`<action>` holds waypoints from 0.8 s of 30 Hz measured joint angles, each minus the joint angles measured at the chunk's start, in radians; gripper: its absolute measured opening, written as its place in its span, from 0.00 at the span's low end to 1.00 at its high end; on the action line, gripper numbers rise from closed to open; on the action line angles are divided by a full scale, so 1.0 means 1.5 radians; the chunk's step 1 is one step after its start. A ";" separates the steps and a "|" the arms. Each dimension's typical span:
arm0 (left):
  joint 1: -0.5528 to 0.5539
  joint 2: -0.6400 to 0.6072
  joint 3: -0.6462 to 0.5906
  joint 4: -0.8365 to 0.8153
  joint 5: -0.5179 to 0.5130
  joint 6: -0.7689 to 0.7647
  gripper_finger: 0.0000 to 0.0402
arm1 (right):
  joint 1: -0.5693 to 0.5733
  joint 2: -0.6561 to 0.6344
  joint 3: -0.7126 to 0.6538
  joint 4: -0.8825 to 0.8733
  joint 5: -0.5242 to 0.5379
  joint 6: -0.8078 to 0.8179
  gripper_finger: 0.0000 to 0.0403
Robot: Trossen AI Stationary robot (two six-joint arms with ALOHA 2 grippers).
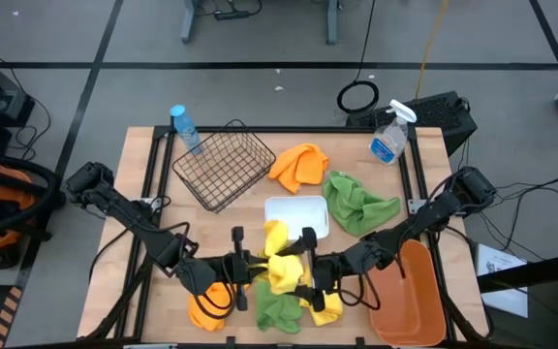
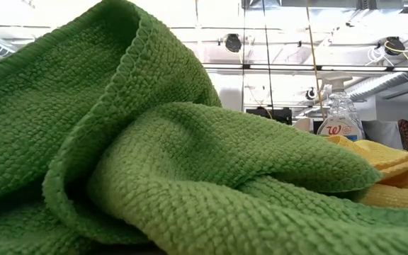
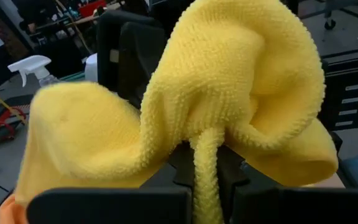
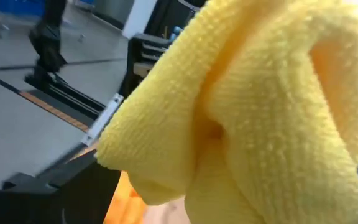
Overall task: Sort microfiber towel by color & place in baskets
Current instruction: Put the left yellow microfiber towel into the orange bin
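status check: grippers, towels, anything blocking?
Left gripper and right gripper meet at front centre, left clamped on one yellow towel, right open. White tray just behind, empty. Green towel below.

Front centre crowded: both grippers close together, left gripper (image 1: 250, 267) & right gripper (image 1: 303, 267), yellow towel (image 1: 281, 264) between. Green towel (image 1: 277, 308) just below. White tray (image 1: 296, 215) bare, reachable. Orange tub (image 1: 410, 291) bare.

Green towel (image 2: 154, 163) fills the low view — table hidden, spray bottle (image 2: 340, 120) partly covered, left tool's (image 3: 207, 186) tips buried in yellow towel (image 3: 229, 93)
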 joint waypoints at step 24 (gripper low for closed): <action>0.006 0.000 0.000 -0.008 0.043 0.009 0.06 | -0.013 0.000 0.000 -0.006 0.005 0.114 0.39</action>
